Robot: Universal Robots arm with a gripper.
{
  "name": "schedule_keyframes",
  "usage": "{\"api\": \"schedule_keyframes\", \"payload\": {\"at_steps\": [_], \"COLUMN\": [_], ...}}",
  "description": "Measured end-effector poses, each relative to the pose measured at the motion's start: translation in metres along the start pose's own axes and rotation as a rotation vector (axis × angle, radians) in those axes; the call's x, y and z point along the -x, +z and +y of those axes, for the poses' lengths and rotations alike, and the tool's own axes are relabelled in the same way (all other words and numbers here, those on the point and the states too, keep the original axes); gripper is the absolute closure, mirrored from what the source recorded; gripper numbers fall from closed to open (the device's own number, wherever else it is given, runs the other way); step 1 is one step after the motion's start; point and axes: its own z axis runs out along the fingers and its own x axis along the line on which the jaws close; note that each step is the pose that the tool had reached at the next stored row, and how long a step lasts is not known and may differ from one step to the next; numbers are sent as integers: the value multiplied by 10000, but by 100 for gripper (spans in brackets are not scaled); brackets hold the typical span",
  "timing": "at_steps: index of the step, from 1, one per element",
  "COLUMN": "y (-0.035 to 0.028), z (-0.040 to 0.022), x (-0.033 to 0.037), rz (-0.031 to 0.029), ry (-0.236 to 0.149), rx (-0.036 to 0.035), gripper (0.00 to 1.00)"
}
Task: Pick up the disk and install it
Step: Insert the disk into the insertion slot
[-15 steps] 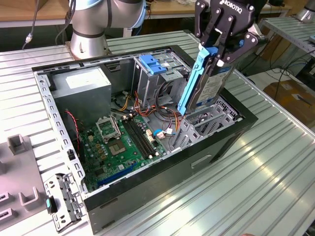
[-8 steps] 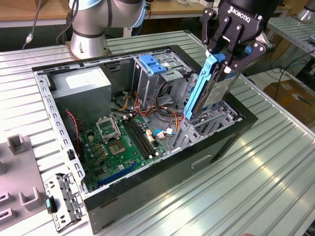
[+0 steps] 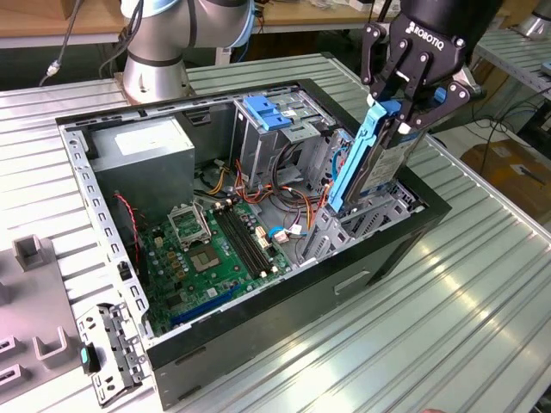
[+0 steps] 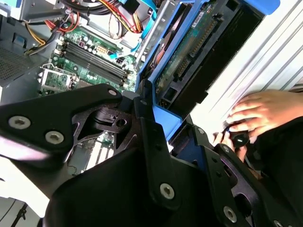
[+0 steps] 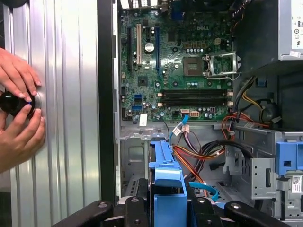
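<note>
One ribbed metal desk [image 3: 482, 284] carries everything under the gripper [image 3: 403, 116]. On it lies an open computer case [image 3: 258, 344], its side panel off, directly below the gripper.

Inside the case, well away from the gripper at the far end, sits a grey power supply [image 3: 142, 146] with a white sticker. Lower in the case, beside and below the gripper, the green motherboard [image 3: 215, 249] lies flat, with bundles of red, orange and yellow wires [image 3: 280, 194] running between it and the metal drive cage [image 3: 275, 129], which has a blue latch on top.

The gripper is opening on the disk [image 3: 370, 168], its fingers still around the upper end. The disk hangs steeply tilted, almost on edge, one blue side rail facing the exterior view's left. Its lower end reaches down among the metal frames of the bay at the case's corner, straight beneath the gripper; whether it is seated there I cannot tell.

Outside the case wall, off to the gripper's side, a person's hands [image 5: 21, 135] rest on the desk, their fingers closed around a small black knob [image 5: 14, 103].
</note>
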Motion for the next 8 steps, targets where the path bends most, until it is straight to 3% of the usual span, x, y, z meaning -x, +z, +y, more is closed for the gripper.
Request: {"api": "schedule_keyframes", "payload": {"at_steps": [8], "y": [66], "z": [-1], "x": [2], "rz": [1], "ry": [26], "rx": [4], "gripper": [63]}}
